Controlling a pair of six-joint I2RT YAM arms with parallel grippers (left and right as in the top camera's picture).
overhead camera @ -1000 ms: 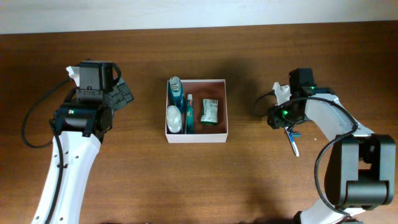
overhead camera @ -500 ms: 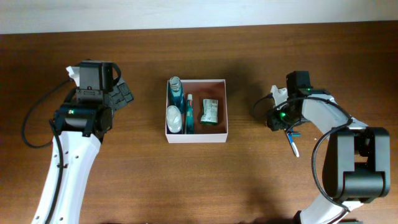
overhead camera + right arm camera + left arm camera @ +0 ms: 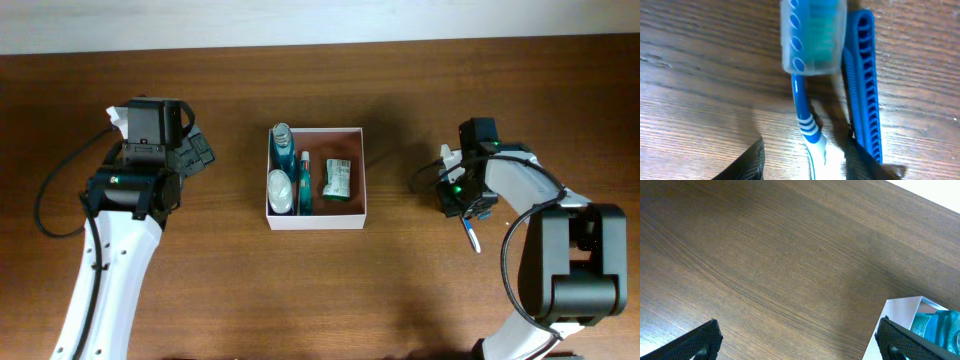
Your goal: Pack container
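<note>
The container [image 3: 315, 222], a white-walled square box with a reddish-brown inside, sits mid-table and holds teal bottles [image 3: 283, 150], a white item [image 3: 278, 190] and a green packet [image 3: 337, 178]. Its corner [image 3: 900, 312] shows in the left wrist view. My left gripper [image 3: 200, 152] hovers to its left, wide open and empty [image 3: 797, 340]. My right gripper [image 3: 458, 195] is low over the table at the right. Its jaws [image 3: 805, 160] stand either side of a blue-and-white toothbrush [image 3: 802, 107] with a clear cap, a gap still on the left side. A blue comb [image 3: 862, 75] lies right beside the toothbrush.
The toothbrush handle [image 3: 472, 238] sticks out below the right gripper toward the table's front. Bare brown wood lies between the container and both arms. A pale wall strip runs along the table's far edge [image 3: 320, 20].
The right gripper has shifted slightly right over the toothbrush and its jaws have narrowed around the handle. The left arm has not moved.
</note>
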